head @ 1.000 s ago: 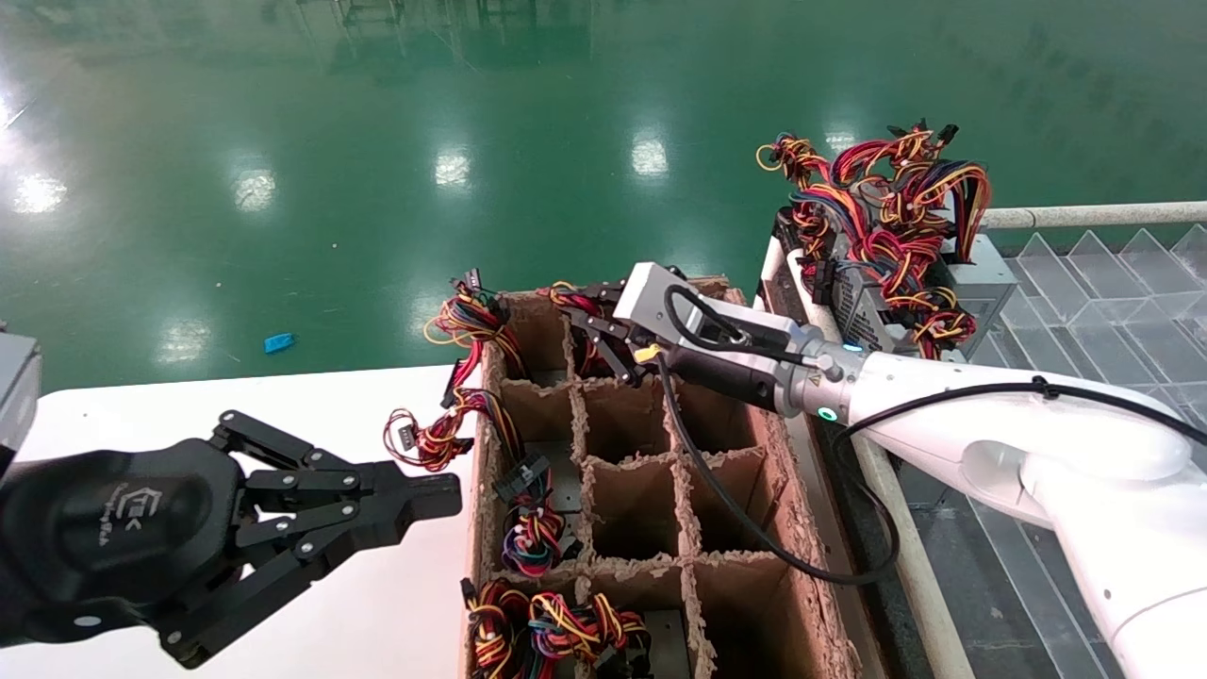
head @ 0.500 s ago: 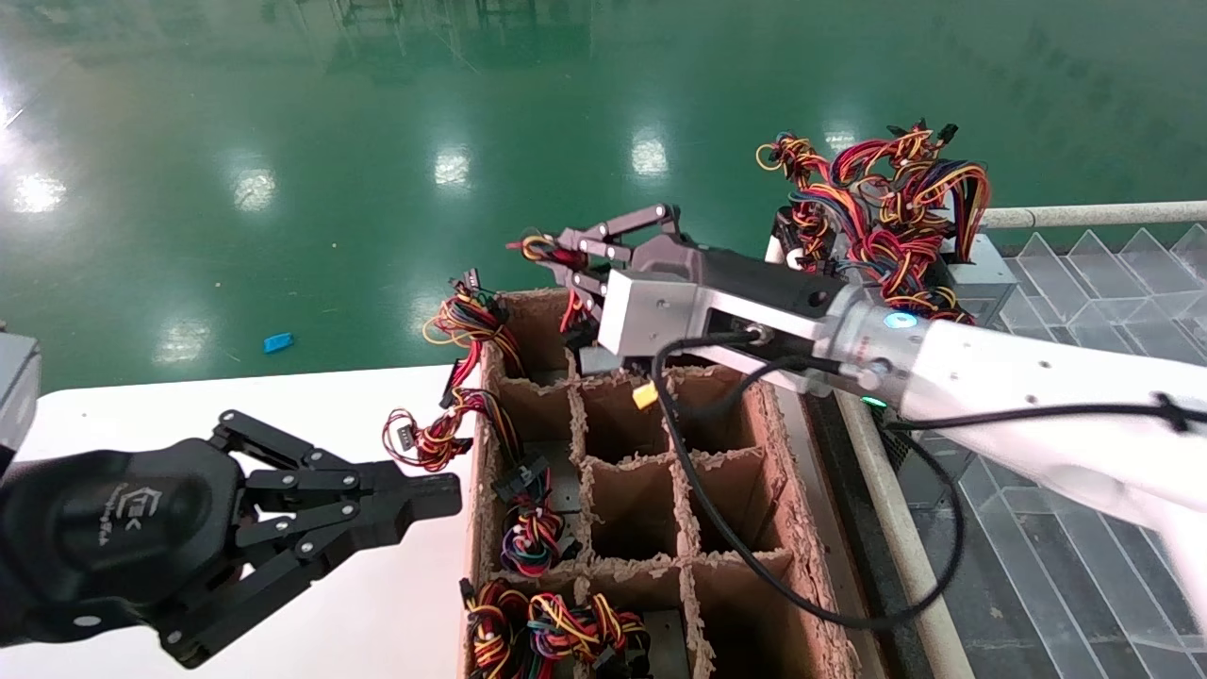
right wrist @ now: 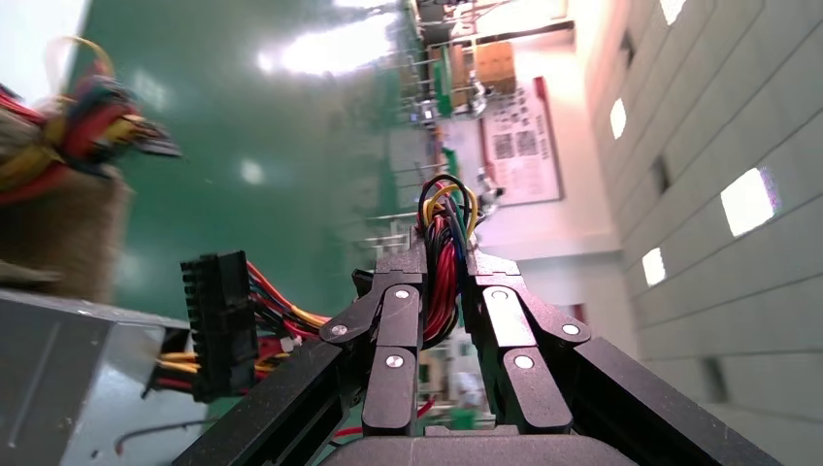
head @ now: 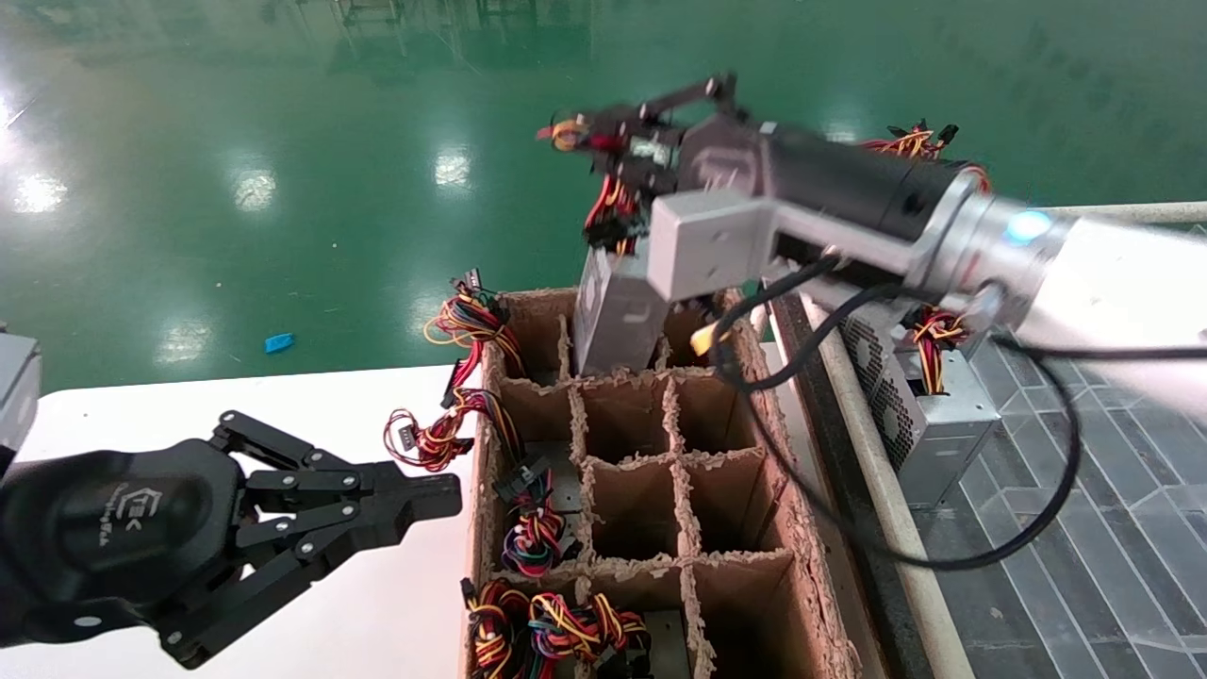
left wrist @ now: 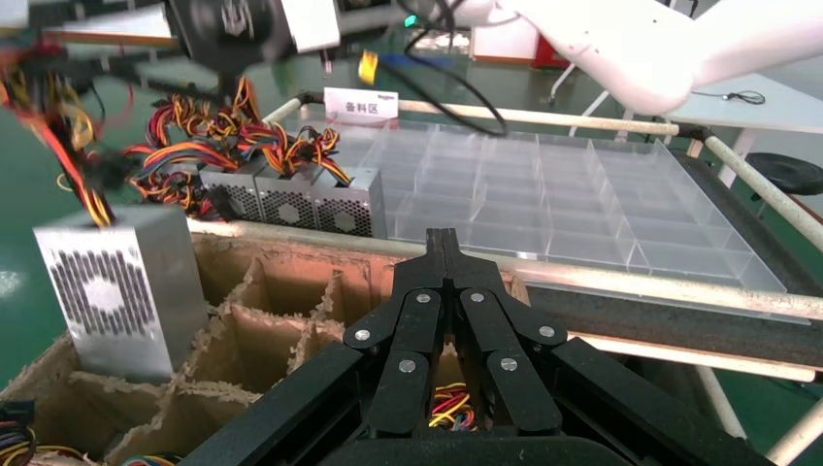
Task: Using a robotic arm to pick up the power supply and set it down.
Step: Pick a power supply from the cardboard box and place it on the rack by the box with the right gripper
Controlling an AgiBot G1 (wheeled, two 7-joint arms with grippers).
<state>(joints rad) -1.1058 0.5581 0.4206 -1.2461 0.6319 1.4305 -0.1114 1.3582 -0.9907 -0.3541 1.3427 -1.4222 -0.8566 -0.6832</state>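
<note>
Power supply half out of its cell, set-down not yet done.

At far left, over the white table (head: 283, 405): left gripper (head: 429, 495), parked, tips pressed together. Centre: cardboard divider box (head: 660, 566), several near and left cells holding wired units, others bare. Rising from a far-row cell: power supply (head: 613, 316), tilted, lower end below the divider tops, hanging by its wire bundle (head: 613, 203). Above it: right gripper (right wrist: 444, 282), pinched on those wires. Further right: clear-partitioned tray (head: 1113, 528) with more units at its far end. Pick-up judged nearly complete; carry and placement remaining.
</note>
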